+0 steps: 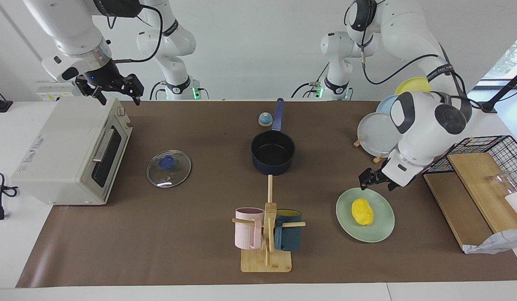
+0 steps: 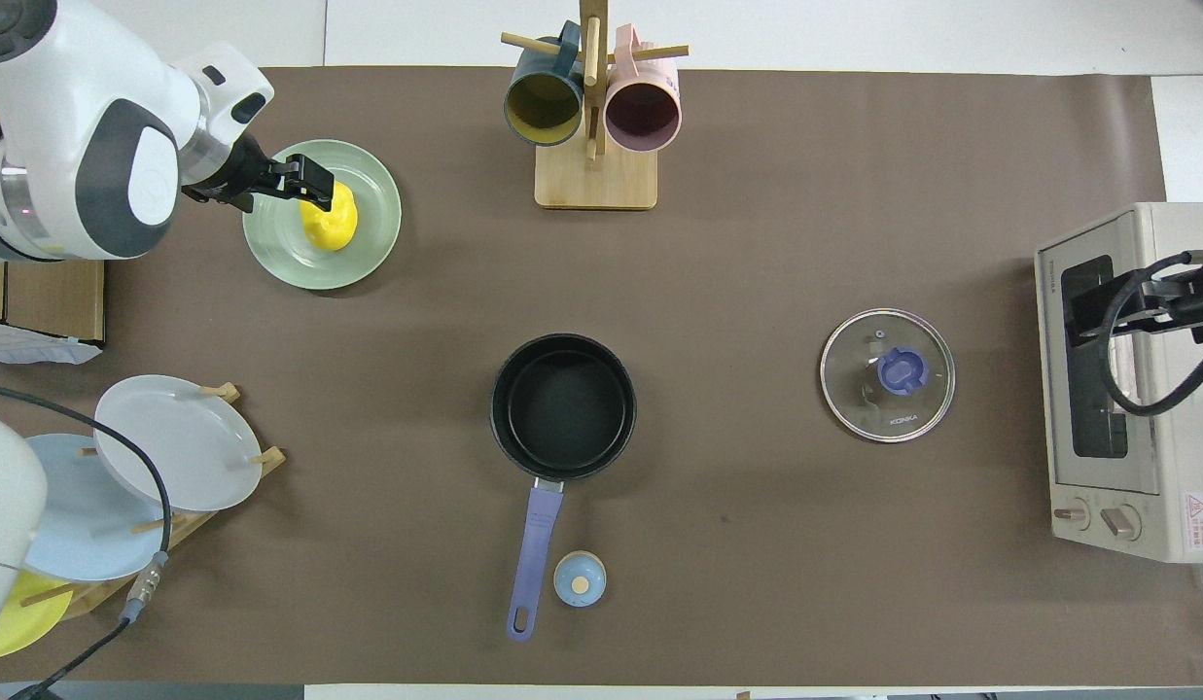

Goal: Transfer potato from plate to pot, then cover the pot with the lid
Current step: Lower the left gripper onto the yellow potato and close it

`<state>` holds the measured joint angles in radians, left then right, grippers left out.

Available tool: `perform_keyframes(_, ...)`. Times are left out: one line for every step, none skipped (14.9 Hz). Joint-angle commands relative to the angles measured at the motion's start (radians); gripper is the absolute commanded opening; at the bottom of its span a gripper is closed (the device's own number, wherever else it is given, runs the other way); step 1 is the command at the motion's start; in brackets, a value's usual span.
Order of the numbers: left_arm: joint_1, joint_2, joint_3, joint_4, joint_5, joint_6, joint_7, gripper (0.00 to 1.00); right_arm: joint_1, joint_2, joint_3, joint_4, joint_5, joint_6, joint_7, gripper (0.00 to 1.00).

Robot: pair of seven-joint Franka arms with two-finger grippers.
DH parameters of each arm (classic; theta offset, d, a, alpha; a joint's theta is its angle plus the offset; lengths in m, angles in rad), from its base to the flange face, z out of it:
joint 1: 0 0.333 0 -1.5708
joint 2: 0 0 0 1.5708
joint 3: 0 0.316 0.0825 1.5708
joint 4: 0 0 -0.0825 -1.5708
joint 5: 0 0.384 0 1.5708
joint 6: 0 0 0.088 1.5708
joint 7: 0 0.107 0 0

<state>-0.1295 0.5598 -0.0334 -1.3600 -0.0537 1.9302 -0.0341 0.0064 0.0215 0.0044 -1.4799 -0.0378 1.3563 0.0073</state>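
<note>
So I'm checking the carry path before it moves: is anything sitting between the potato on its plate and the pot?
Nothing visible does. The potato lies on the plate, and only bare mat separates it from the pot. The mug rack stands aside from that line. The left gripper is over the plate's rim.

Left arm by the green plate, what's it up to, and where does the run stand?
The left gripper is up over the edge of the plate, which holds the potato; it grips nothing. The pot sits empty mid-table, nearer to the robots than the plate. The lid lies flat on the mat in front of the toaster oven. The right gripper waits over the oven, open. Neither step is done yet.
</note>
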Motion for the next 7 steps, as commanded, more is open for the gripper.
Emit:
perform_keyframes(-0.021, 0.083, 0.012, 0.096, 0.041, 0.024, -0.020, 1.00, -0.010, -0.020, 0.003, -0.027, 0.019, 0.020, 0.014, 1.00)
perform_keyframes(-0.025, 0.097, 0.013, 0.093, 0.043, 0.054, -0.024, 1.00, -0.010, -0.020, 0.003, -0.027, 0.019, 0.020, 0.014, 1.00)
perform_keyframes(-0.035, 0.104, 0.013, 0.090, 0.044, 0.081, -0.024, 1.00, -0.010, -0.020, 0.003, -0.027, 0.019, 0.020, 0.014, 1.00)
perform_keyframes(-0.036, 0.101, 0.015, 0.072, 0.058, 0.087, -0.024, 1.00, -0.011, -0.020, 0.003, -0.027, 0.019, 0.020, 0.014, 1.00)
perform_keyframes(-0.036, 0.097, 0.013, 0.047, 0.101, 0.093, -0.024, 1.00, -0.010, -0.020, 0.003, -0.027, 0.019, 0.020, 0.014, 1.00)
perform_keyframes(-0.033, 0.094, 0.012, 0.030, 0.113, 0.114, -0.024, 1.00, -0.010, -0.020, 0.005, -0.027, 0.019, 0.020, 0.014, 1.00)
perform_keyframes(-0.035, 0.089, 0.013, 0.009, 0.114, 0.136, -0.030, 1.00, -0.011, -0.020, 0.003, -0.027, 0.019, 0.020, 0.014, 1.00)
